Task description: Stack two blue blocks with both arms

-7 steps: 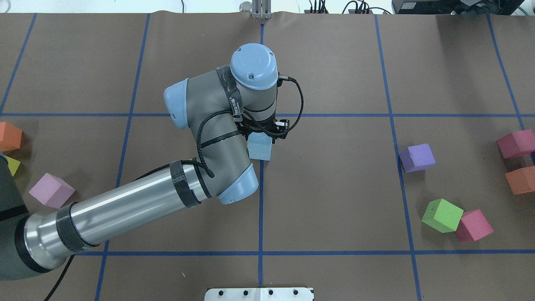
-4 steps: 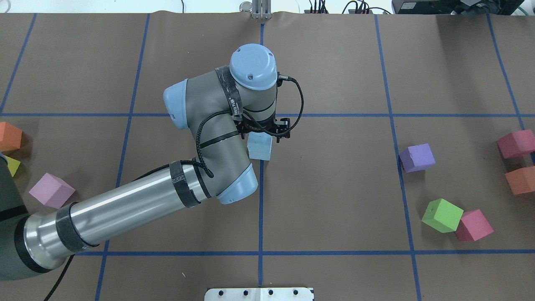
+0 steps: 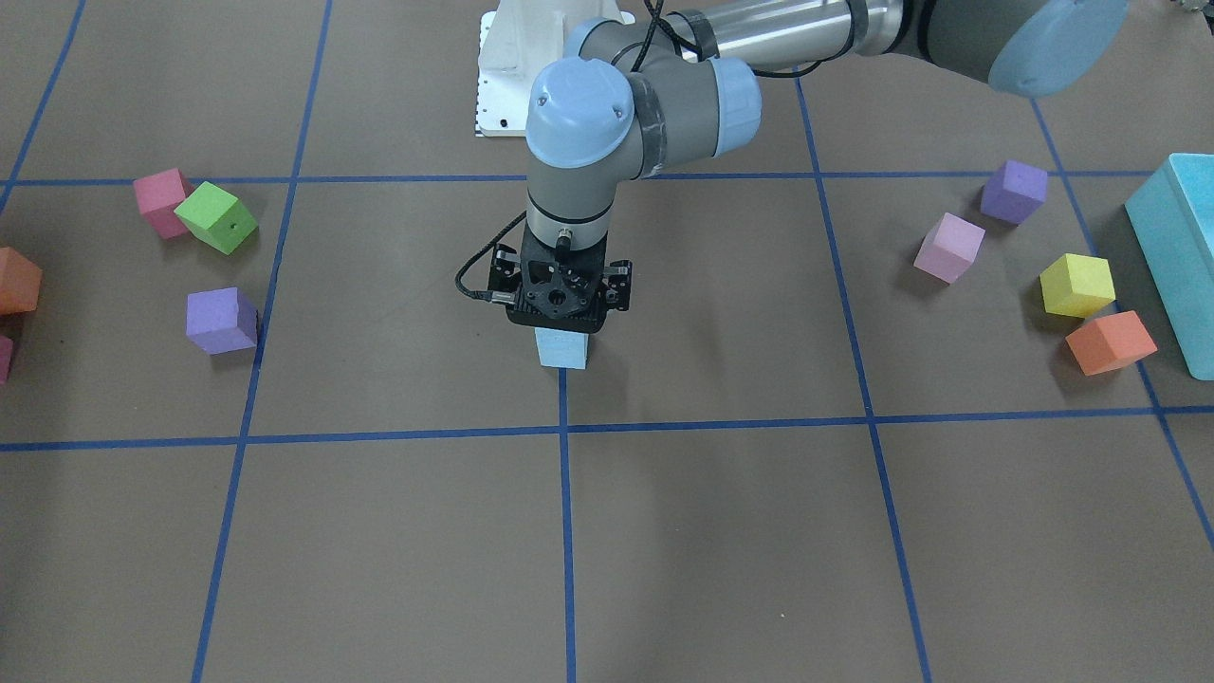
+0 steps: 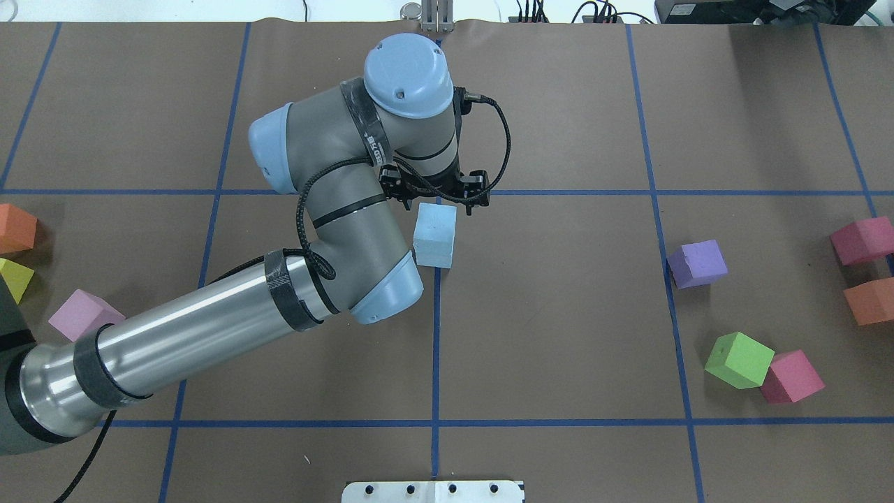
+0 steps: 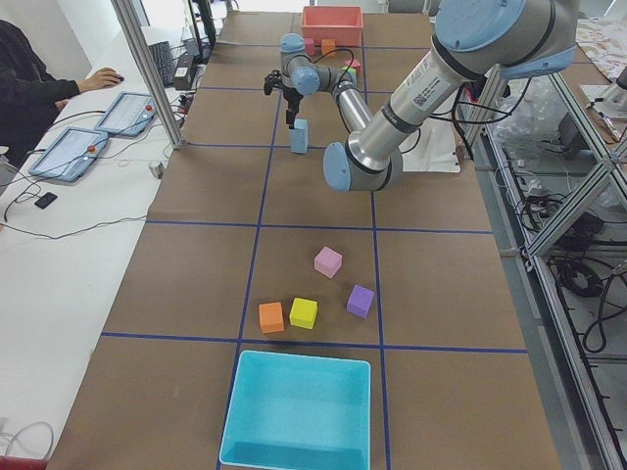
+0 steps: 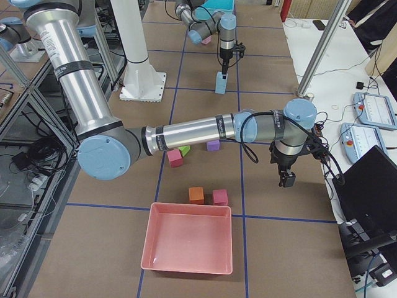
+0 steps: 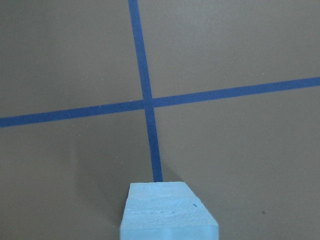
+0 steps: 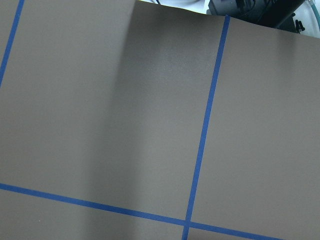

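Observation:
The blue blocks [image 4: 434, 235] stand at the table's centre on a blue tape line. In the exterior left view the stack [image 5: 299, 135] is two cubes tall, as it is in the exterior right view [image 6: 220, 82]. My left gripper [image 4: 436, 201] hangs just above the stack, open and empty, apart from the top cube. The left wrist view shows that cube's top [image 7: 169, 212] at its lower edge. My right gripper [image 6: 286, 179] shows only in the exterior right view, near the table's far edge; it is open.
Purple [image 4: 696, 263], green [image 4: 739, 360], red [image 4: 791, 377], magenta [image 4: 862, 239] and orange [image 4: 869, 300] cubes lie to the right. Orange [image 4: 15, 228], yellow [image 4: 14, 278] and lilac [image 4: 80, 314] cubes lie to the left. A turquoise bin [image 5: 294, 356] and a pink bin [image 6: 186, 206] stand at the table's ends.
My left gripper has lifted off the top blue block and drawn up and away from it. The block has stayed in place on the stack.

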